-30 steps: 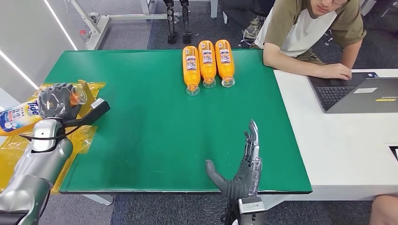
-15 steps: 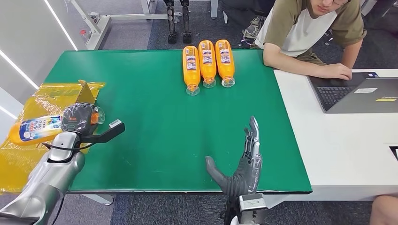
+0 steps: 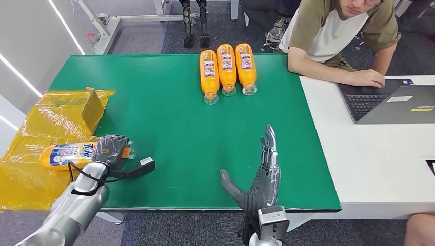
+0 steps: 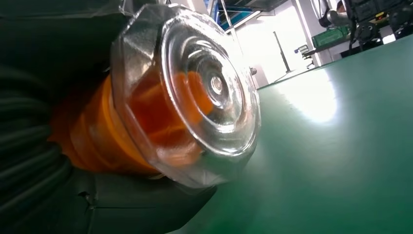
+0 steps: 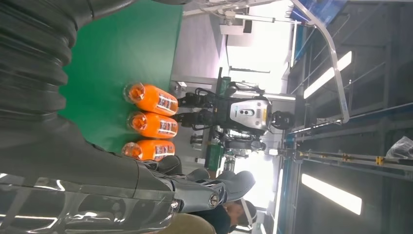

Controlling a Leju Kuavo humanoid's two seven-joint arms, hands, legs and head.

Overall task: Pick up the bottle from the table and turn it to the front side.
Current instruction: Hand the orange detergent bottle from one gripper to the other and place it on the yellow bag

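Since the left hand point(image 3: 111, 148) grips the bottle point(image 3: 69, 154) only near its clear cap end, low over the worktop point(image 3: 169, 128) edge by the yellow bag point(image 3: 31, 174), its body may sag or slip while turning; the right hand point(image 3: 259, 182) rests empty, fingers spread.

A robotics lab (humanoid robot point(image 5: 246, 113) on a stand, overhead gantry point(image 5: 321, 44)).
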